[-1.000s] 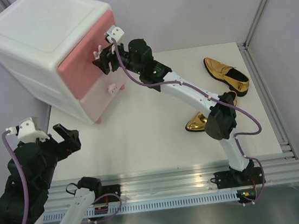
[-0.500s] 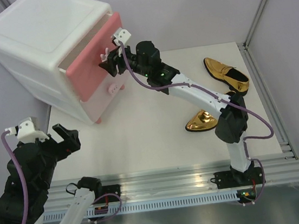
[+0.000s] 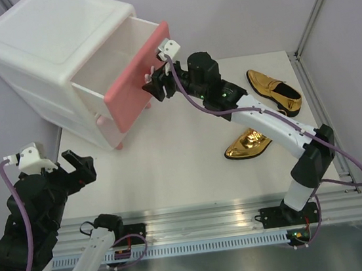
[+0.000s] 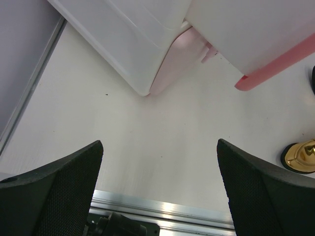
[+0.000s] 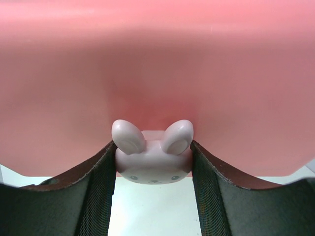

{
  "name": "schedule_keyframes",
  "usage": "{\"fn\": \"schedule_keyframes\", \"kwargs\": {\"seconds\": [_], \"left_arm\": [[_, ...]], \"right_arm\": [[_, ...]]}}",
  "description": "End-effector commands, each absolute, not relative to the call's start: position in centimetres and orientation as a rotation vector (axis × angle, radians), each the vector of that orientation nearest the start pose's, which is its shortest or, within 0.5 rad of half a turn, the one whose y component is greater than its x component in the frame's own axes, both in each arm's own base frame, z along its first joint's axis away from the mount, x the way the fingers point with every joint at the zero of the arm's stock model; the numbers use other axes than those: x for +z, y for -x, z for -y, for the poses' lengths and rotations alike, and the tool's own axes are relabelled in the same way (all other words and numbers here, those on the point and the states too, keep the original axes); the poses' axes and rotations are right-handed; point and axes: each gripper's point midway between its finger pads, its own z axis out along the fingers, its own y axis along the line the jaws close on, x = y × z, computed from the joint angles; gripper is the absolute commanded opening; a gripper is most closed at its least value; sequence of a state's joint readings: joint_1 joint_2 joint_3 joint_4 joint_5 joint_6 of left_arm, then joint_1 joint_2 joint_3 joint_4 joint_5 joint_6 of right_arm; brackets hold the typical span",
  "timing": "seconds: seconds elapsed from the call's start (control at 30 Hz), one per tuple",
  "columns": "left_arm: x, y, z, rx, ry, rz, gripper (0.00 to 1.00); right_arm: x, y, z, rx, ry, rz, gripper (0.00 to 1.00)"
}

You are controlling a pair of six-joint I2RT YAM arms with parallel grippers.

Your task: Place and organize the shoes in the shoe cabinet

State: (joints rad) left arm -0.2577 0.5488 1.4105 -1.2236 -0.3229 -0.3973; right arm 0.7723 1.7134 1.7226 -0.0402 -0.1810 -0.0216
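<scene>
The white shoe cabinet (image 3: pixel 44 43) stands at the far left with its upper pink drawer (image 3: pixel 139 78) pulled well out. My right gripper (image 3: pixel 154 80) is shut on that drawer's bunny knob (image 5: pixel 152 157), one finger against each side. Two gold shoes lie on the table, one at the far right (image 3: pixel 274 89) and one nearer the middle (image 3: pixel 248 145); its toe shows in the left wrist view (image 4: pixel 299 156). The green shoes are out of view. My left gripper (image 3: pixel 52 166) is open and empty, raised at the near left.
The pale pink lower drawer (image 4: pixel 179 61) is closed beneath the open one. A metal rail (image 3: pixel 210 214) runs along the table's near edge. Grey walls stand behind and to the right.
My right gripper has pulled the upper pink drawer outward by its knob, from nearly closed to well open. The left arm has not moved.
</scene>
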Motion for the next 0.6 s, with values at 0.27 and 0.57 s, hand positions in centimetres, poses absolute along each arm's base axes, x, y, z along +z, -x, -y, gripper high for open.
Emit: {"fn": "schedule_keyframes", "kwargs": {"seconds": [0.27,0.57], "left_arm": [[35.8,-13.0,-1.1,-0.133,0.362,-1.831,1.00],[36.0,-12.9,-1.4,-0.107,0.353,-1.824,1.00]], "right_arm": [[40.7,-34.5,-34.9,0.615,0.761,-1.445,0.28],[39.7,-33.4,-33.1,0.589,0.754,-1.481,0.28]]}}
